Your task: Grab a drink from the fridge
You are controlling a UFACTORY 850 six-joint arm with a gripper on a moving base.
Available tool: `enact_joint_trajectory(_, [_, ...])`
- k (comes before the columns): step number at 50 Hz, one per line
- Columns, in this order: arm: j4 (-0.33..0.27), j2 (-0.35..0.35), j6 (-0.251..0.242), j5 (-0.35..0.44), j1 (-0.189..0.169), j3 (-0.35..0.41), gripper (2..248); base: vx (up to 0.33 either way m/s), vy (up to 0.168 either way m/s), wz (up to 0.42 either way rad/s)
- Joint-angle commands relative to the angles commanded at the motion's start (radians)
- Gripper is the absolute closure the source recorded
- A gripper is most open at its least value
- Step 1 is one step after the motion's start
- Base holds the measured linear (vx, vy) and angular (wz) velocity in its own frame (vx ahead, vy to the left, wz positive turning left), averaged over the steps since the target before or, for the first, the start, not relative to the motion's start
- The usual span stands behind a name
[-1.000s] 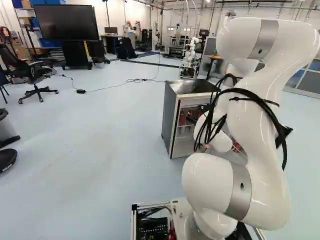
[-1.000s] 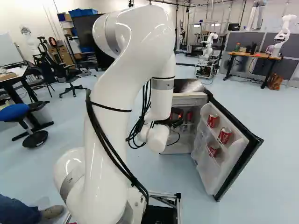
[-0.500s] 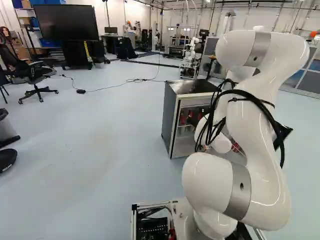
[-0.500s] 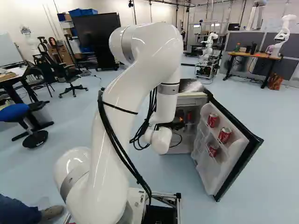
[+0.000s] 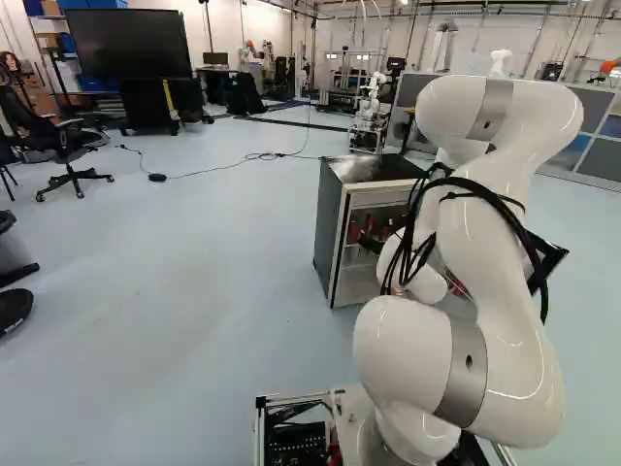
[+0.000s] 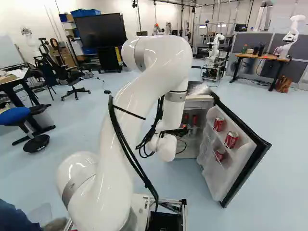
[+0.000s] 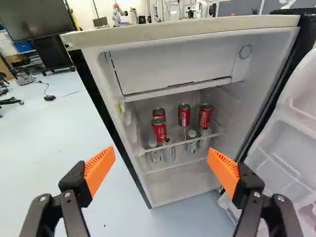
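While the jaws stood wide and empty, facing the open fridge point(image 7: 182, 28), red cans point(image 7: 159, 130) stood on its shelf point(image 7: 173, 144); the one nearest the front edge called for a level, centred approach.

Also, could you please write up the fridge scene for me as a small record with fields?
fridge: open, ahead of the gripper
door: swung open, at the right of the right base view
shelf: four red cans standing on it
paler drinks: at and below the shelf's front edge, exact kind unclear
door racks: three more red cans
gripper state: open, holding nothing
drink taken: none yet
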Motion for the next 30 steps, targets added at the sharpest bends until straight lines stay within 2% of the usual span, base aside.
enact_joint_trajectory(30, [-0.150, -0.128, 0.000, 0.043, -0.036, -0.104, 3, 0.000, 0.000, 0.000])
